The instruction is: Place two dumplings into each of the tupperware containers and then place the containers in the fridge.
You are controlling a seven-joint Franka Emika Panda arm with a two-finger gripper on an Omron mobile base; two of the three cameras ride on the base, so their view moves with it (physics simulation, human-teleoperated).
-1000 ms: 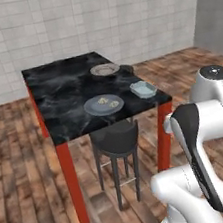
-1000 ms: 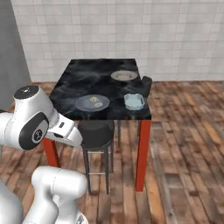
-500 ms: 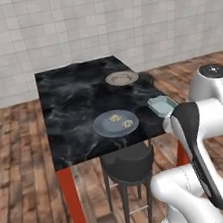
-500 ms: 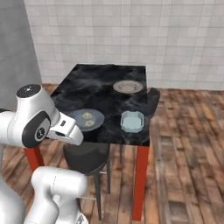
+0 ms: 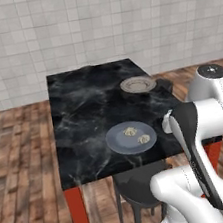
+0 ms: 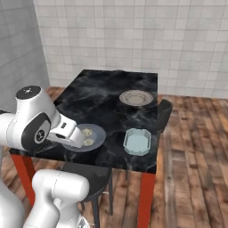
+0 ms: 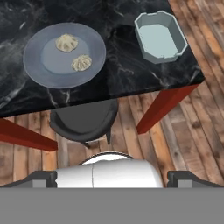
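Two dumplings (image 7: 66,42) (image 7: 82,62) lie on a round blue-grey plate (image 7: 43,65) near the front edge of a black marble table (image 7: 122,74). In the right base view the dumplings (image 6: 87,132) sit just past my arm. A pale blue-green tupperware container (image 7: 160,37) stands with nothing in it at the table's front right corner, also seen from the right base (image 6: 137,141). My gripper (image 7: 113,177) hangs above the floor in front of the table, apart from everything, its fingertips (image 7: 43,178) wide apart and open. The fridge is out of view.
A round beige plate (image 6: 136,97) sits farther back on the table. A dark stool (image 7: 83,120) stands under the front edge between red legs (image 7: 162,109). A dark chair (image 6: 162,113) is tucked at the right side. Wooden floor (image 6: 196,147) surrounds the table.
The whole picture has shifted: the base has driven closer, and the table now looks larger and nearer. The plates, dumplings and container have kept their places on it. The gripper stays open.
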